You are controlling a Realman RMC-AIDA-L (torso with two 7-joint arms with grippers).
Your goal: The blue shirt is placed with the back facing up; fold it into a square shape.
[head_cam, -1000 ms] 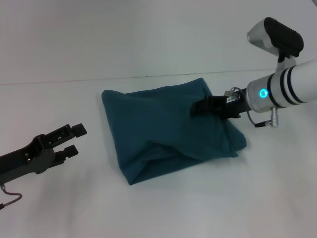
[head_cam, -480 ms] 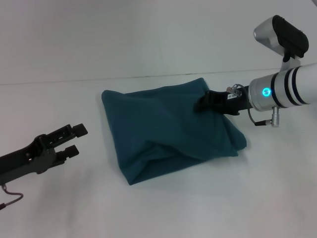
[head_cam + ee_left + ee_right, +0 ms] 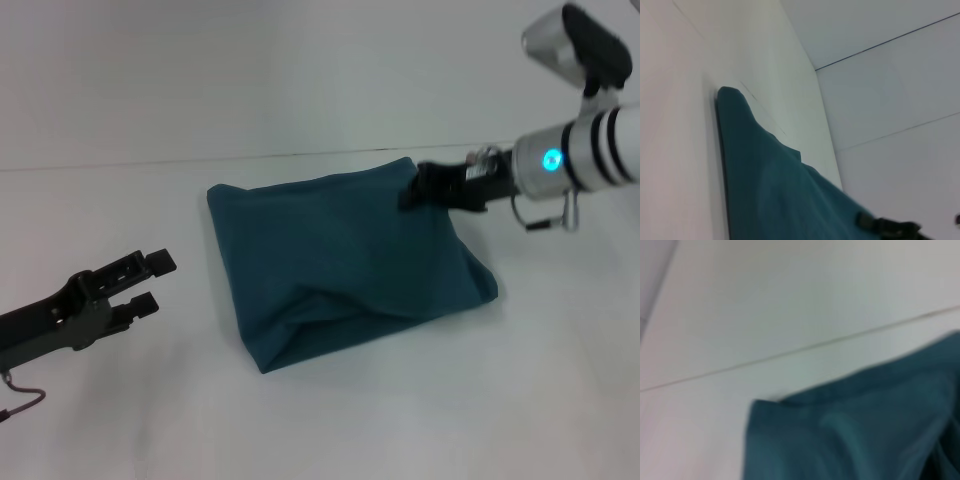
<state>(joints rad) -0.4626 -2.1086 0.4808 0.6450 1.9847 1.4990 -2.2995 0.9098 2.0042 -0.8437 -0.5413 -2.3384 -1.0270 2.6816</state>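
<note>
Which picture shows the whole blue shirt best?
The head view: the whole folded blue shirt shows there, every edge. The left wrist view shows only a slanted strip, and the right wrist view only one blurry corner.

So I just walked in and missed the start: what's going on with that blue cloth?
The robot is folding the blue shirt, which already lies in a compact, roughly square bundle on the white table. The right gripper is at the shirt's far right corner, closing and a little higher than it was a second ago. The left gripper waits open off to the left, clear of the shirt.
</note>
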